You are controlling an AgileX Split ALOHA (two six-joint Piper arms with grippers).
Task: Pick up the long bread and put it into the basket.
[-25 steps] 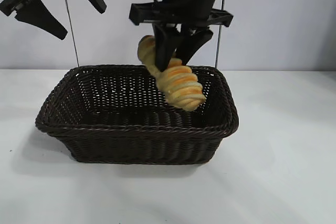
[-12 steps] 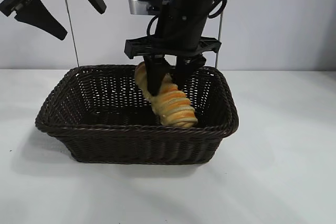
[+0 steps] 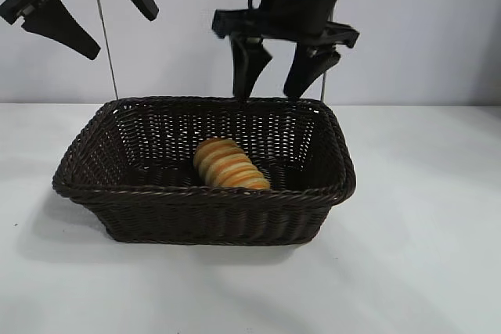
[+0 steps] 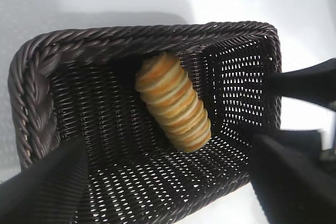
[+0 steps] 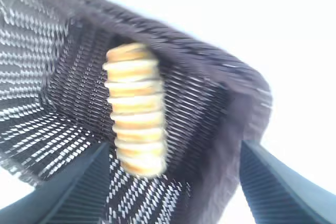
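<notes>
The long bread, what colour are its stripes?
Golden-yellow long bread with orange-brown spiral ridges, clearest in the left wrist view.

Loaf half-hidden, arms partly cropped out of frame

From the exterior view we see only the upper part of the long bread (image 3: 228,166); the near wall of the basket (image 3: 203,213) hides its underside. The right gripper (image 3: 283,76) is cropped above its mount, and the left gripper (image 3: 78,5) runs off the top corner. In the right wrist view, basket and bread (image 5: 134,109) are smeared by blur but we can still make out the weave. The left wrist view cuts off the basket's near end.
</notes>
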